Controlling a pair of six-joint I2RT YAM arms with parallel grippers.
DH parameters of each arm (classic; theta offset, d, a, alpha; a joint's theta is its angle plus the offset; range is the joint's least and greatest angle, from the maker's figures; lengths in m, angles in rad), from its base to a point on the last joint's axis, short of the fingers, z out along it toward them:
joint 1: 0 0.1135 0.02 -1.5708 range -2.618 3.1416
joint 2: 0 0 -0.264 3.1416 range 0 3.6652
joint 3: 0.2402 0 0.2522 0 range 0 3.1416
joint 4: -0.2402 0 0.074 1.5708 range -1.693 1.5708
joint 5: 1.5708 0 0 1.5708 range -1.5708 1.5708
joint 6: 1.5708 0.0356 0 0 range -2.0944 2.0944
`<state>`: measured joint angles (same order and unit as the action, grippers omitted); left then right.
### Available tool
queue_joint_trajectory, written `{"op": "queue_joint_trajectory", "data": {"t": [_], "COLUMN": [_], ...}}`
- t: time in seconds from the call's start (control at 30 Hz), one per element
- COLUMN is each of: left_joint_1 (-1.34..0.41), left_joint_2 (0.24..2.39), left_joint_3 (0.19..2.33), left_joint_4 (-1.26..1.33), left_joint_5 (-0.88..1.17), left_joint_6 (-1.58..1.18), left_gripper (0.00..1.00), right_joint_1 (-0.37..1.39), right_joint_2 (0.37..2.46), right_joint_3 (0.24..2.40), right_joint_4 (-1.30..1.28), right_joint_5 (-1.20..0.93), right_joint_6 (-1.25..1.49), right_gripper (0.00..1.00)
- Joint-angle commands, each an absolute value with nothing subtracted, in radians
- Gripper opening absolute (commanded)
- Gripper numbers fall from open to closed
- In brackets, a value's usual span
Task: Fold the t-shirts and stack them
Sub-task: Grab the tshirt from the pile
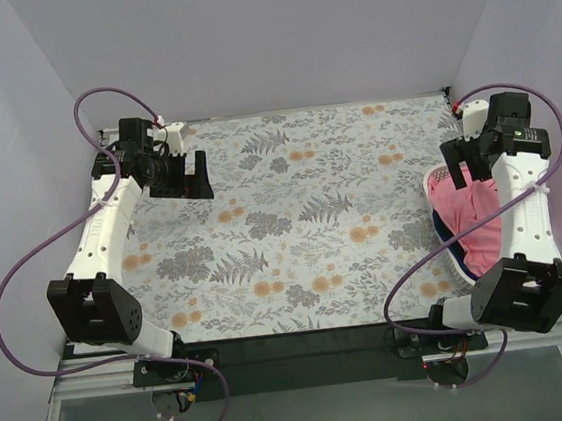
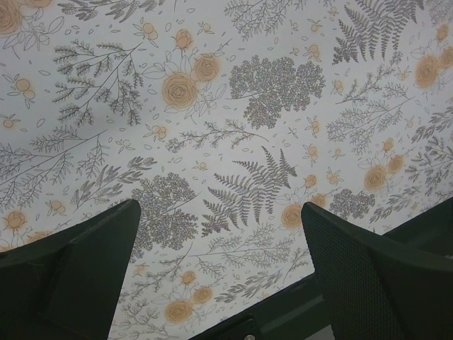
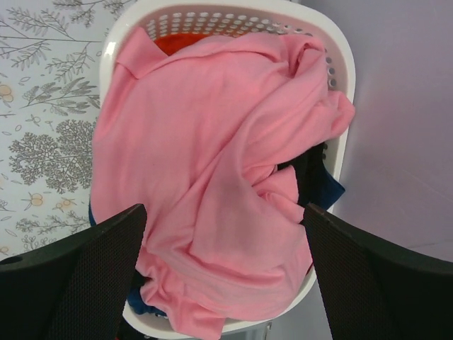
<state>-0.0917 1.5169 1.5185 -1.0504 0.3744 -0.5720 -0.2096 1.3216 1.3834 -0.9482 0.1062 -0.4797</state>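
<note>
A salmon-pink t-shirt (image 3: pixel 212 142) lies crumpled on top of the pile in the white laundry basket (image 3: pixel 338 64) at the table's right edge; it also shows in the top view (image 1: pixel 467 213). Under it a red shirt (image 3: pixel 180 42), a black one (image 3: pixel 306 173) and a dark blue one (image 3: pixel 329 188) peek out. My right gripper (image 3: pixel 223 234) hangs open above the pink shirt, apart from it; in the top view it sits over the basket (image 1: pixel 462 166). My left gripper (image 1: pixel 182 176) is open and empty above the bare tablecloth (image 2: pixel 226 142) at the far left.
The grey-and-orange floral tablecloth (image 1: pixel 302 218) covers the table. Grey walls close the back and both sides. The basket (image 1: pixel 431 183) stands against the right wall, partly under my right arm. A dark strip (image 1: pixel 295 345) runs along the near edge.
</note>
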Motion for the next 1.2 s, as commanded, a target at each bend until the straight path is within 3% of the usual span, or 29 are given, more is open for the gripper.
{"op": "queue_joint_trajectory", "data": {"t": [0.0,0.43,0.57,0.67,0.7,0.77,0.8,0.87,0.9,1.17], "left_joint_1": [-0.107,-0.137,-0.138,-0.138,-0.138,-0.138,-0.138,-0.138,-0.138,-0.138], "left_joint_2": [1.508,1.516,1.516,1.516,1.516,1.514,1.514,1.511,1.512,1.514], "left_joint_3": [1.555,1.548,1.536,1.528,1.529,1.529,1.529,1.529,1.531,1.581], "left_joint_4": [-1.071,-1.052,-1.046,-1.042,-1.042,-1.042,-1.037,-1.035,-1.035,-1.048], "left_joint_5": [0.356,0.362,0.362,0.362,0.362,0.354,0.353,0.354,0.356,0.367], "left_joint_6": [-0.561,-0.580,-0.578,-0.578,-0.577,-0.574,-0.572,-0.569,-0.569,-0.574], "left_gripper": [0.98,0.98,0.98,0.98,0.98,0.98,0.98,0.98,0.98,0.98], "right_joint_1": [-0.279,-0.383,-0.385,-0.387,-0.387,-0.388,-0.388,-0.388,-0.388,-0.391], "right_joint_2": [1.335,1.469,1.500,1.511,1.514,1.508,1.502,1.485,1.479,1.385], "right_joint_3": [1.428,1.430,1.433,1.431,1.430,1.431,1.433,1.436,1.436,1.537], "right_joint_4": [-0.983,-0.977,-0.979,-0.980,-0.979,-0.980,-0.980,-0.983,-0.983,-1.032], "right_joint_5": [0.041,-0.028,-0.032,-0.034,-0.032,-0.026,-0.025,-0.018,-0.014,-0.070], "right_joint_6": [-0.518,-0.546,-0.543,-0.543,-0.543,-0.540,-0.545,-0.549,-0.552,-0.604], "right_gripper": [0.98,0.98,0.91,0.72,0.57,0.44,0.31,0.17,0.02,0.01]}}
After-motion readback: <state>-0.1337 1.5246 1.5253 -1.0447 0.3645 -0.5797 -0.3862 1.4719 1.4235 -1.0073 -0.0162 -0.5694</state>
